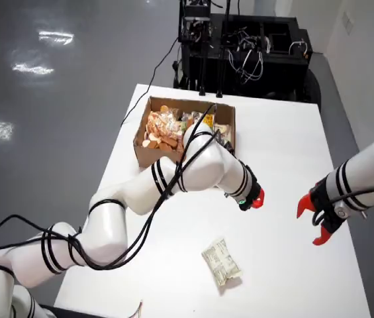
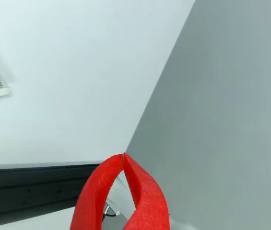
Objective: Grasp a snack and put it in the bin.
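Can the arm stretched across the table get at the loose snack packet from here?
Probably yes. The snack packet lies alone on the bare table, nothing over or beside it, and the pincer is close by, apart from it. The pincer looks shut, so it must open first.

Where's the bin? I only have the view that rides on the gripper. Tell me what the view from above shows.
Observer: A cardboard box holding snacks stands at the table's far side, beyond the working arm.
Operator: Give me the loose snack's place.
Observer: The snack packet lies flat on the white table, nearer the camera than the gripper and apart from it.
Operator: Report anything else nearby.
Observer: A second arm's gripper hangs to the right in that view, its red fingers spread.
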Motion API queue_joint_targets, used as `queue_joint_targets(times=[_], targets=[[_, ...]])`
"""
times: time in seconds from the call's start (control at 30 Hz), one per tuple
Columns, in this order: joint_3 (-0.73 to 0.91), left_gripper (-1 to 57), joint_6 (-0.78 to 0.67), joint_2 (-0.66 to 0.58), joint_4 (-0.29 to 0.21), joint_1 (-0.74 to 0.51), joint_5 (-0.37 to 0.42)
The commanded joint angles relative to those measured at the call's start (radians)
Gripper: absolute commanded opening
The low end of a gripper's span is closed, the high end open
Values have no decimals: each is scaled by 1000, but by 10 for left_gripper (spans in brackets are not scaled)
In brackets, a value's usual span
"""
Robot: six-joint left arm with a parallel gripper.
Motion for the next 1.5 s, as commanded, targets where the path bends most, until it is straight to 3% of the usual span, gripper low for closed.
queue_joint_targets(times=[0.03, 1.5], targets=[[-3, -2, 19, 1, 0, 1, 0], [-9, -4, 13, 5, 0, -13, 0]])
